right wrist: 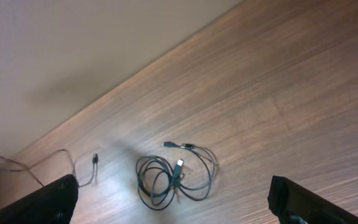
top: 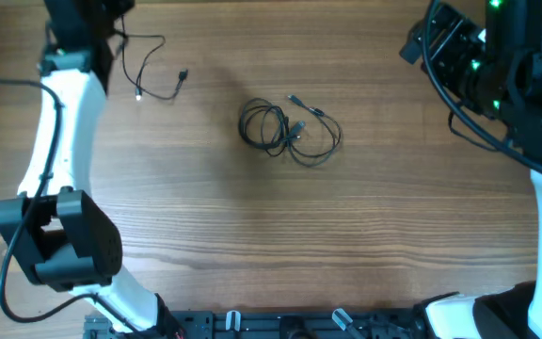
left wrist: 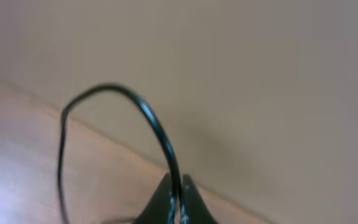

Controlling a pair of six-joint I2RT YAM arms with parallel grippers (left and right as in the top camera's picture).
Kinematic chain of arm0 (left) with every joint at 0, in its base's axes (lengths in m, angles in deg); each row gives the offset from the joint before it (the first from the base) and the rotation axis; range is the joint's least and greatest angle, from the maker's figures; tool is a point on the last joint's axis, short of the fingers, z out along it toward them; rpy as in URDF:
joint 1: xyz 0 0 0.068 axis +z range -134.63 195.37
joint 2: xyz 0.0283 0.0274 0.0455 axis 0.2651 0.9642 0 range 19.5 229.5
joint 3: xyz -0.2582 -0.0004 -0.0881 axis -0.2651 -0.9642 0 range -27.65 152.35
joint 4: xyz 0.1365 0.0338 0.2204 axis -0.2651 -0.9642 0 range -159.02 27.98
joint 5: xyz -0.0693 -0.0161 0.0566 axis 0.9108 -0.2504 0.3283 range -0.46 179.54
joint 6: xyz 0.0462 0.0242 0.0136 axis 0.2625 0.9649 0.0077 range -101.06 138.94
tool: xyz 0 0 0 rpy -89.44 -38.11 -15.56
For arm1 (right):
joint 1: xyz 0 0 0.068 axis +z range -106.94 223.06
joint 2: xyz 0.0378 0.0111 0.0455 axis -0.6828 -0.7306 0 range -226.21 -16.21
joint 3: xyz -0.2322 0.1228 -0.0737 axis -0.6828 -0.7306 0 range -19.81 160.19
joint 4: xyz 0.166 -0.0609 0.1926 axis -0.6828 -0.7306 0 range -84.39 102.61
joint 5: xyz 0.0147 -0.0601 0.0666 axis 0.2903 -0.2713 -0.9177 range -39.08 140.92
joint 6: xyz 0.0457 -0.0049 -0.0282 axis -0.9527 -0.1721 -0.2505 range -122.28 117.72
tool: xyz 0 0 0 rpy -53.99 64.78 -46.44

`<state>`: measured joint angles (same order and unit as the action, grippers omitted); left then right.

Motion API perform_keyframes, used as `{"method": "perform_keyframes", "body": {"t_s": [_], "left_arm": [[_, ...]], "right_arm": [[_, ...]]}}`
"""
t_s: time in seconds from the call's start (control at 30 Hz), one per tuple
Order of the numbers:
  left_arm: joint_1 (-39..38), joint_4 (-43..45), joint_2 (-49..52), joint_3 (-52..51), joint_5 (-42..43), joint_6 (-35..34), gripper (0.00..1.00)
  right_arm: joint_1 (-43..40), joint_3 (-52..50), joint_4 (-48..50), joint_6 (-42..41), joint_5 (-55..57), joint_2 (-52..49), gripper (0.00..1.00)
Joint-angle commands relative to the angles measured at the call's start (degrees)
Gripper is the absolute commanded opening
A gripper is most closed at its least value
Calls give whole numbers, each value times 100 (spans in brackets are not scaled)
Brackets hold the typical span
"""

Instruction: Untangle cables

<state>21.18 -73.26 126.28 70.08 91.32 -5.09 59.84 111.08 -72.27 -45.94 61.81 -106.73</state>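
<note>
Cables [top: 285, 132] lie in two lots on the bench [top: 365, 235]. The knotted bunch [right wrist: 176, 177] sits near the middle of the bench, a little toward its far edge. It is made of several thin black loops overlapping, with small plug ends poking out on its far side. Nothing touches it. A single cable [top: 149, 71] lies apart near the far left corner, its plug ends resting on the wood and its other part running up toward the left arm. We see the left gripper [left wrist: 176, 194] pinched tight on this thin black cable, which arcs up from between the fingertips and curves down to the left in the wrist view. The right gripper [right wrist: 173, 196] stands wide and holds nothing. It is raised above the bench by the far right corner, well apart from the bunch.
</note>
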Motion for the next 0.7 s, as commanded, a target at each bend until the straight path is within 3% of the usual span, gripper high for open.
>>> {"method": "perform_keyframes", "body": {"t_s": [0.0, 0.13, 0.2, 0.23, 0.3, 0.4, 0.47, 0.57, 0.67], "left_arm": [[98, -942, 9, 1519, 153, 739, 4], [96, -1121, 11, 1880, 909, 693, 4], [79, -741, 105, 1880, 1882, 658, 4], [39, -402, 212, 1880, 2264, 247, 4], [-42, 61, 400, 1880, 2330, -520, 4], [-238, 669, 861, 1880, 2328, -688, 4], [-286, 831, 1104, 1880, 2293, -643, 4], [-127, 911, 1482, 1880, 1475, -586, 4], [302, 785, 1727, 1880, 1110, 326, 4]], "right_arm": [[28, -17, 87, 63, -260, -273, 100], [31, -17, 151, 319, -656, -446, 100], [31, -17, 149, 313, -678, -496, 99], [37, -17, 149, 315, -697, -496, 100], [76, -17, 153, 310, -697, -496, 100], [205, -17, 146, 310, -697, -496, 99], [249, -17, 146, 315, -697, -496, 100], [273, -17, 125, 317, -695, -496, 100], [273, -17, 48, 319, -695, -496, 100]]}}
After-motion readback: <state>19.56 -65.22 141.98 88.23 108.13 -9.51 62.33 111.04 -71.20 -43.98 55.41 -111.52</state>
